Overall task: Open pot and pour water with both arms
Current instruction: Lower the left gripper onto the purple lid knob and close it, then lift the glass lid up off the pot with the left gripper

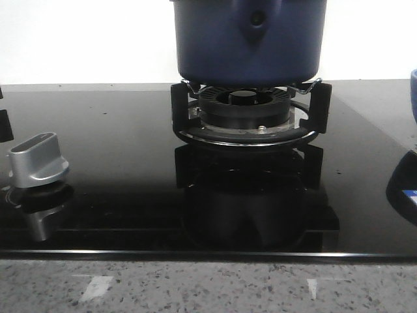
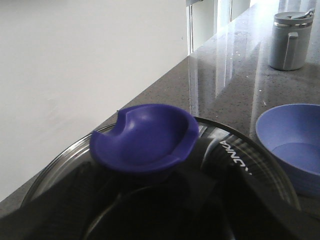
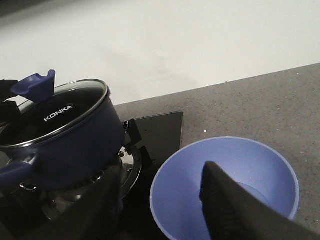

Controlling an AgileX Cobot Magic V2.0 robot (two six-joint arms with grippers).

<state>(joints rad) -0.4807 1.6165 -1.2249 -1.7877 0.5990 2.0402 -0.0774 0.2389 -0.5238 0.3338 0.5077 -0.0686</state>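
The dark-blue pot (image 1: 247, 39) stands on the gas burner (image 1: 246, 111), its teardrop bracket with the hole facing me. In the right wrist view the pot (image 3: 75, 150) carries its glass lid (image 3: 57, 112) with a blue knob (image 3: 34, 84). My left gripper (image 2: 147, 162) sits on the lid (image 2: 240, 155) with a dark finger on each side of the knob (image 2: 145, 137); the fingers stand wide apart, and any contact is hidden. My right gripper (image 3: 162, 172) is open and empty above the rim of a light-blue bowl (image 3: 250, 160), beside the pot.
The black glass hob (image 1: 117, 130) has a silver control knob (image 1: 38, 160) at front left. The light-blue bowl (image 2: 295, 140) stands on the grey counter right of the hob, seen as a sliver (image 1: 414, 91) in the front view. A grey lidded jug (image 2: 290, 40) stands farther along the counter.
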